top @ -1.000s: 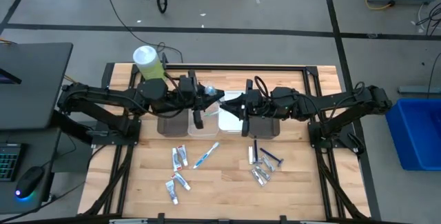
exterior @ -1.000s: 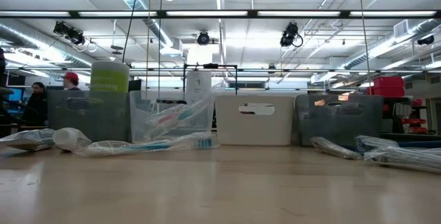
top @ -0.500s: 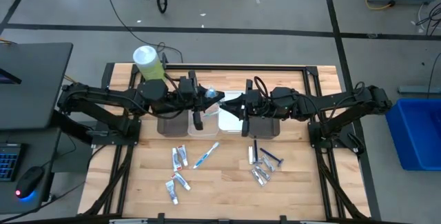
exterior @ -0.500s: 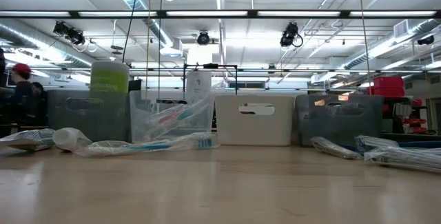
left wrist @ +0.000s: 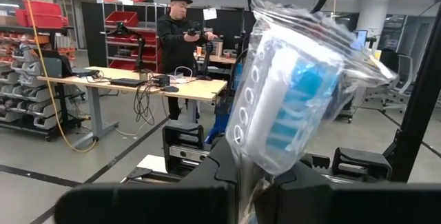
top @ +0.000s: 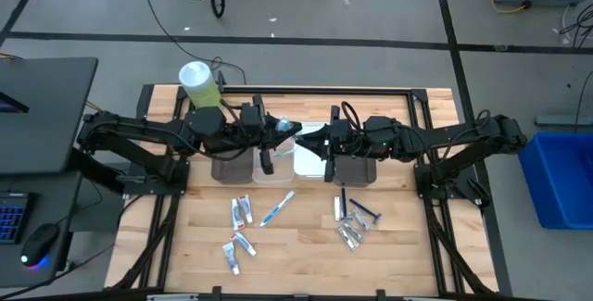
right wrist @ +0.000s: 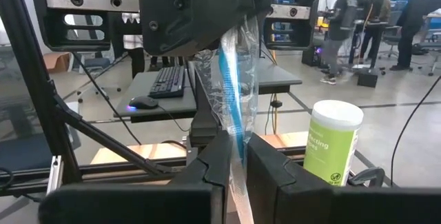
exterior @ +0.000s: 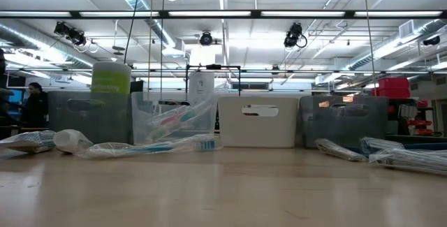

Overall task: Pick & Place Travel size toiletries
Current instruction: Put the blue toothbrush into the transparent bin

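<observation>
A slim blue-white toothbrush in a clear wrapper hangs in the air between my two grippers, above the row of trays. My left gripper is shut on it, and its bristle head stands up past the fingers. My right gripper is shut on the other end. More toiletries lie on the table nearer the front: toothpaste tubes, another toothbrush, black razors and silvery tubes. Other toothbrushes lean inside the clear tray. My left gripper pinches the wrapped toothbrush just below its bristle head between the two fingers. The head and the loose wrapper stick out beyond the fingertips. The toothbrush is lifted clear of the trays. My right gripper pinches the wrapper's handle end between its two fingers. The toothbrush runs straight from there to the left gripper, along the line of my fingers. The wrapper between the two grippers looks stretched.
Four trays stand in a row across the table's middle: dark, clear, white and dark. A green-white canister stands at the far left corner. People move in the room behind. Bare wood lies along the near edge.
</observation>
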